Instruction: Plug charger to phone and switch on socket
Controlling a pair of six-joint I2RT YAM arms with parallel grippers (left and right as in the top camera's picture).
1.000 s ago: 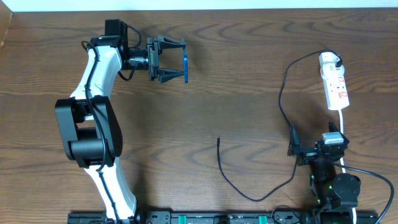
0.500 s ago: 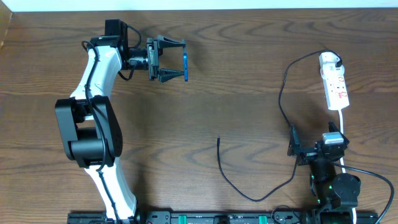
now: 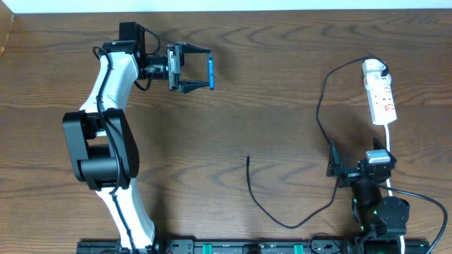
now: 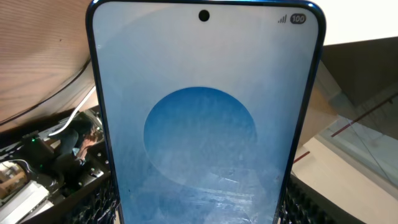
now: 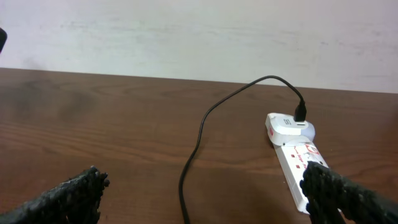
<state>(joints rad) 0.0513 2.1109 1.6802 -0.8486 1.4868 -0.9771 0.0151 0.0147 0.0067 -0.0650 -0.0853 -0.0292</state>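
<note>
My left gripper (image 3: 205, 69) is shut on the phone (image 3: 210, 72) and holds it above the table at the far left, edge-on to the overhead camera. In the left wrist view the phone's blue screen (image 4: 205, 124) fills the space between the fingers (image 4: 99, 205). The charger is a thin black cable (image 3: 320, 106) running from a white plug head (image 3: 374, 68) in the socket (image 3: 382, 99) to a free tip (image 3: 248, 159) mid-table. My right gripper (image 3: 357, 159) stands open near the front right, with the cable (image 5: 198, 140) passing between its fingers and the socket (image 5: 297, 160) just ahead of its right finger.
The socket's white cord (image 3: 390, 137) runs from the strip down past the right arm. A pale wall (image 5: 199, 37) rises behind the table's far edge. A black rail (image 3: 233, 247) lines the front edge.
The left wrist has rolled slightly with the phone in it, so the gripper looks squarer from above. The right arm and cable have not moved.
</note>
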